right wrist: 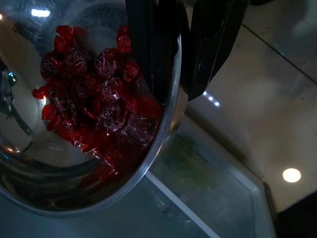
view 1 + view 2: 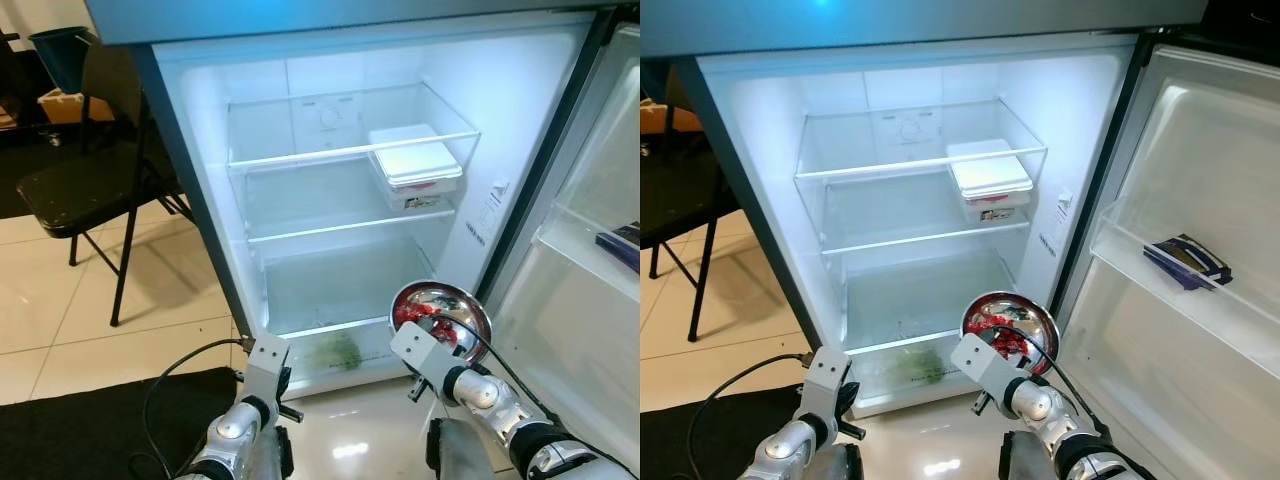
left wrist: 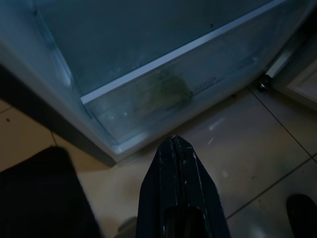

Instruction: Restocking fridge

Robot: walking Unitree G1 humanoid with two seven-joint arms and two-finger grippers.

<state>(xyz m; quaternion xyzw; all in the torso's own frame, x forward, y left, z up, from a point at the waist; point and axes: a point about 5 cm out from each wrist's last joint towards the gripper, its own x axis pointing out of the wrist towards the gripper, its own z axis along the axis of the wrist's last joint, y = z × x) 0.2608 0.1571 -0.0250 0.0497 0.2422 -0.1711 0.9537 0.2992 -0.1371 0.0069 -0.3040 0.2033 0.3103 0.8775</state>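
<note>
My right gripper (image 1: 181, 54) pinches the bowl (image 2: 441, 312) rim before the open fridge (image 2: 330, 130); left gripper (image 3: 174, 148) closed, empty.

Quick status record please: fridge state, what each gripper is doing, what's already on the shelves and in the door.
fridge: door open, interior lit
right gripper: shut on the rim of the metal bowl, held in front of the lower fridge shelf
bowl contents: red wrapped candies
left gripper: shut, holding nothing, low before the fridge's base
middle shelf: white lidded container, right side
bottom drawer: leafy greens
door shelf: dark blue packet
beside fridge: black folding chair
</note>
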